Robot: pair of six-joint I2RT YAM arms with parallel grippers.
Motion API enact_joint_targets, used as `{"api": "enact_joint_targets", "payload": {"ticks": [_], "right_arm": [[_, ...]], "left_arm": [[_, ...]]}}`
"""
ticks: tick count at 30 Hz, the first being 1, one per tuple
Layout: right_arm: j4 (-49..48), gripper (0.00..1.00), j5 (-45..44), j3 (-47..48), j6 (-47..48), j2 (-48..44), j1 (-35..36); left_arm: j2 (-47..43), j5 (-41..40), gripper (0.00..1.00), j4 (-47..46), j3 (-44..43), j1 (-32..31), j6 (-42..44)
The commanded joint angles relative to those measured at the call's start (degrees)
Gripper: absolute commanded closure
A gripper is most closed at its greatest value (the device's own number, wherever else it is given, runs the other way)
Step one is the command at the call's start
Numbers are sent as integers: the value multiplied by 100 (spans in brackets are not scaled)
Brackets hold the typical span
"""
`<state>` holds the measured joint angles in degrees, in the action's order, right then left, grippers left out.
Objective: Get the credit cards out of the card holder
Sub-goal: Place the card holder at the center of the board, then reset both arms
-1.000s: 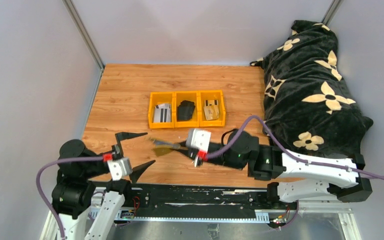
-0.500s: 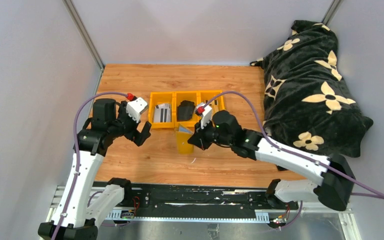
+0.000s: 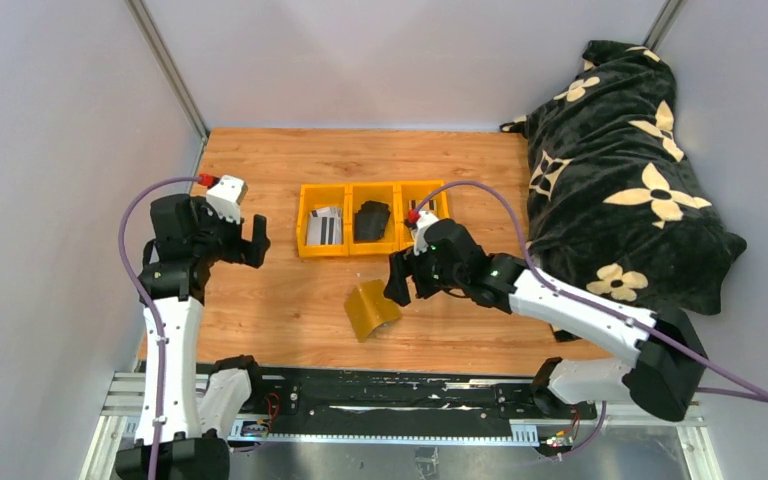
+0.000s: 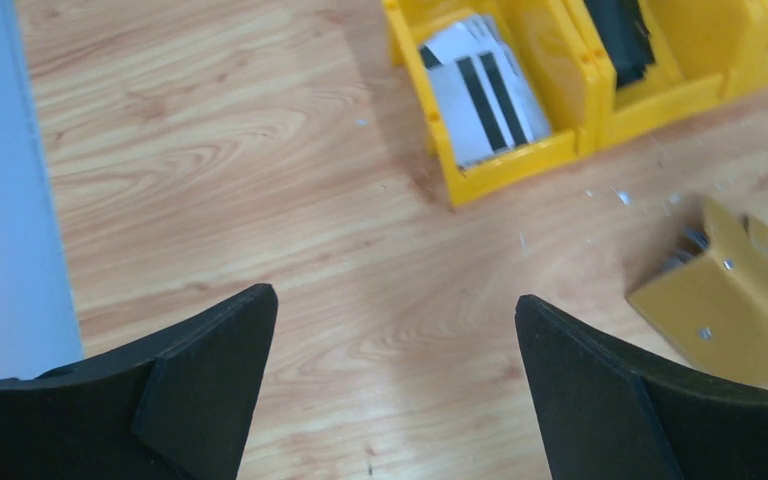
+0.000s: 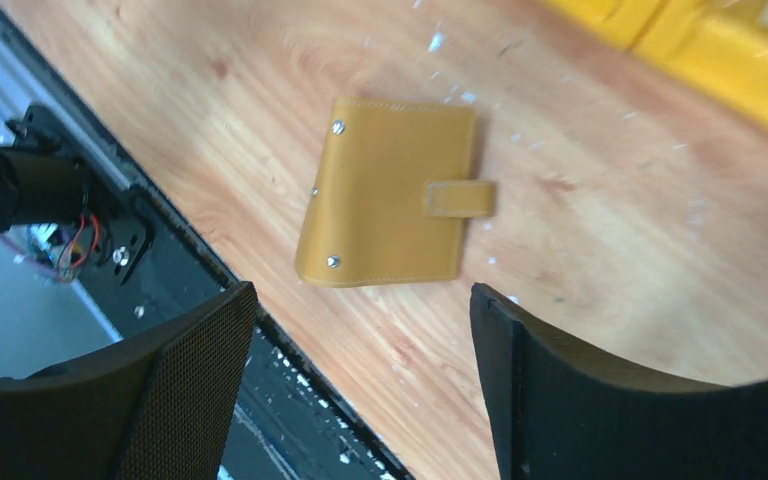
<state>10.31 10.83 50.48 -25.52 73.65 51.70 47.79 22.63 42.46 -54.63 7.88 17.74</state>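
far left, the left pincer [image 3: 253, 240] hangs above bare counter [image 3: 260, 170], its two black wedge-shaped fingers [image 4: 200, 380] spread wide apart with nothing between them. the counter is orange-brown wood-grain board with small pale flecks scattered on it.

further right, a row of three yellow plastic bins [image 3: 348, 215] sits on the counter: open-topped, rigid, glossy, joined side by side. the left bin holds the credit cards [image 3: 325, 226], thin flat pale rectangles with dark stripes, lying in a loose overlapping stack. the middle bin holds a black folded item [image 3: 371, 220] with a matte look. the right bin is mostly hidden behind the right arm, so i cannot tell what is in it.

nearer than the bins, just beside the right pincer [image 3: 400, 285], the card holder [image 3: 372, 310] lies on the counter outside every bin. it is mustard yellow and smooth like leather, with stitched edges, small metal rivets and a short snap tab across one edge. it is folded, and from the left wrist it stands slightly tented. the right pincer is above it, its textured black fingers [image 5: 180, 390] apart and gripping nothing.

far right, a plush black blanket [image 3: 630, 170] with cream flower shapes lies heaped.
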Motion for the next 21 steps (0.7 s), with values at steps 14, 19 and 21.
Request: {"api": "enact_joint_targets", "payload": {"ticks": [14, 19, 21], "right_arm": [[854, 11, -4851, -796, 1100, -2834, -1612], [-473, 11, -5870, -2005, 1698, -3405, -2187], [-603, 11, -5979, -2222, 1577, -3403, -2577]], "left_arm": [[398, 134, 0, -3718, 2383, 416, -1083], [609, -120, 0, -5053, 3045, 416, -1407], [707, 29, 0, -5567, 3281, 414, -1524]]}}
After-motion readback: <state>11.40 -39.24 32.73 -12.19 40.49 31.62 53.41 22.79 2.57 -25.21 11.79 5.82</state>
